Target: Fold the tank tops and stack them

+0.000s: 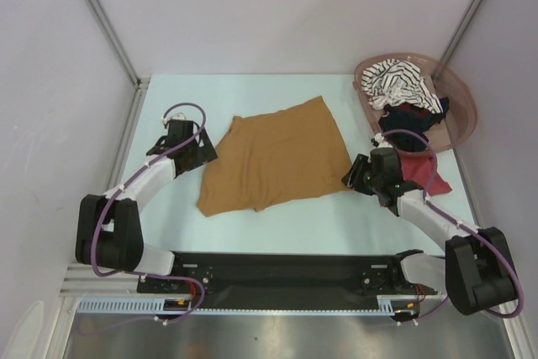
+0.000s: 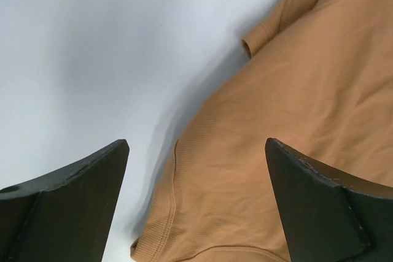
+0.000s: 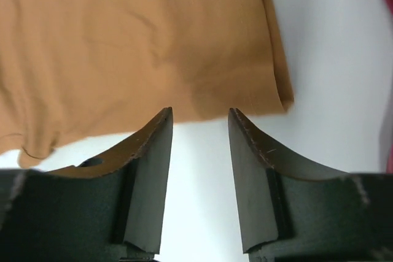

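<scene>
Mustard tank top (image 1: 277,155) lies flat on the table (image 1: 277,226), my left gripper (image 2: 196,145) spread wide at its left edge, right gripper (image 3: 199,111) parted, empty, at its near-right corner; uneven grabs could bunch the fold.

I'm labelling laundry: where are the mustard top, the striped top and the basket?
mustard top (image 1: 282,157), top view, middle of the cloth
striped top (image 1: 402,83), top view, bunched middle
basket (image 1: 461,107), top view, right wall
</scene>
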Action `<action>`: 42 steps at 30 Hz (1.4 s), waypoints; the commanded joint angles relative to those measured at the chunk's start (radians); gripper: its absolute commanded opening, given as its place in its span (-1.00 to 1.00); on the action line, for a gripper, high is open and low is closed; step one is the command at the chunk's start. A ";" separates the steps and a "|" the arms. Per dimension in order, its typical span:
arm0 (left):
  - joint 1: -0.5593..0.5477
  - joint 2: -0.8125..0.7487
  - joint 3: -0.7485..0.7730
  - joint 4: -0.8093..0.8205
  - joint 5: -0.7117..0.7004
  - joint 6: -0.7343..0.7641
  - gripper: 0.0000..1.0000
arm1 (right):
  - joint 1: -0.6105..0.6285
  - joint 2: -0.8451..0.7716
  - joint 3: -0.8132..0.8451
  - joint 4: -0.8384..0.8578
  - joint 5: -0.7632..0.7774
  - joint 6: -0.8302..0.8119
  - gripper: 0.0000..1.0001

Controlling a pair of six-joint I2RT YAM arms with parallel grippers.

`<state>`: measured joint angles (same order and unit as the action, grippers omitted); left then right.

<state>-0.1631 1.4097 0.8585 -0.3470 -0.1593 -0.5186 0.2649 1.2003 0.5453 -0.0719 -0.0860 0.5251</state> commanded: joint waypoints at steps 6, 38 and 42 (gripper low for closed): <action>0.080 0.044 -0.004 0.114 0.058 -0.031 0.86 | 0.206 0.013 0.051 0.063 -0.052 -0.092 -0.24; 0.608 -0.136 -0.331 0.474 0.461 -0.248 0.78 | 0.976 1.036 1.160 -0.120 0.227 -0.307 0.06; 0.609 -0.161 -0.332 0.473 0.461 -0.247 0.78 | 0.988 1.100 1.245 -0.182 0.291 -0.309 0.08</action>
<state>0.4366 1.2881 0.5320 0.0826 0.2771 -0.7521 1.2423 2.2616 1.7039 -0.1883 0.1249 0.2356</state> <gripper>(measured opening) 0.889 0.535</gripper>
